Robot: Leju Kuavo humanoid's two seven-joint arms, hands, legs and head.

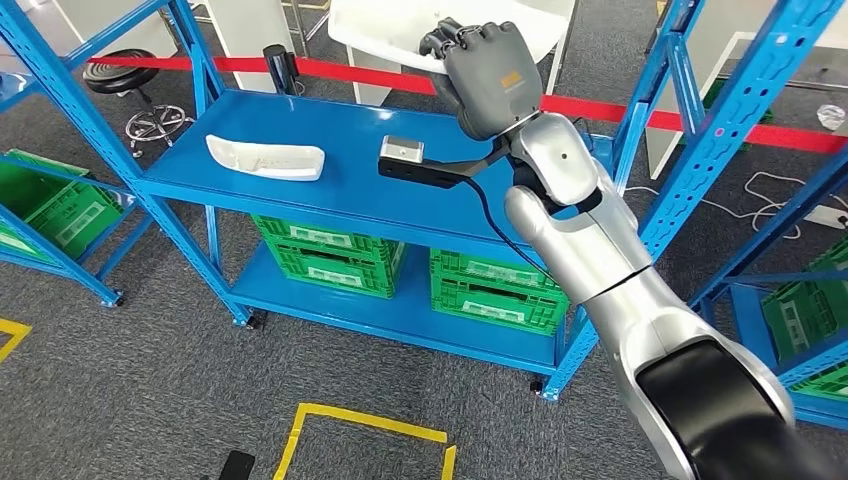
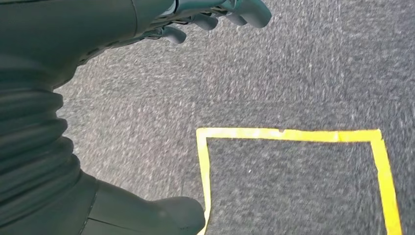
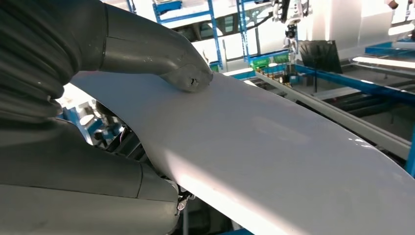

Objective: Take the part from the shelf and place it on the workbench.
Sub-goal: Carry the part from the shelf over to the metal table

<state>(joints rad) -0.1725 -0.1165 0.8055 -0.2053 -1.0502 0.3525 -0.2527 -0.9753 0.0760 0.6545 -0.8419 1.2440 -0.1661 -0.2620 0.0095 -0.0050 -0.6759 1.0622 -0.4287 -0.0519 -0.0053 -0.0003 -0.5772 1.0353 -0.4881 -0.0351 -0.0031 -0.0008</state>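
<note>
Gripping white part [image 1: 400, 30], right robot hand [image 1: 487, 75] raised above shelf [image 1: 340, 190]; long axis roughly level, extending sideways.

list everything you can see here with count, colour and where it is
held part: one, white, gripped in the raised right hand above the shelf
second part: one, white, lying on the shelf top
wrist camera: one, grey, mounted on the right wrist
shelf: one, blue, centre
crates: four, green, on the lower shelf level
stool: one, black, behind the shelf
barrier tape: one, red, behind the shelf
floor tape: yellow square outline on grey carpet
right hand: grey, gripping the held part
left hand: dark, hanging over the floor, holding nothing
</note>
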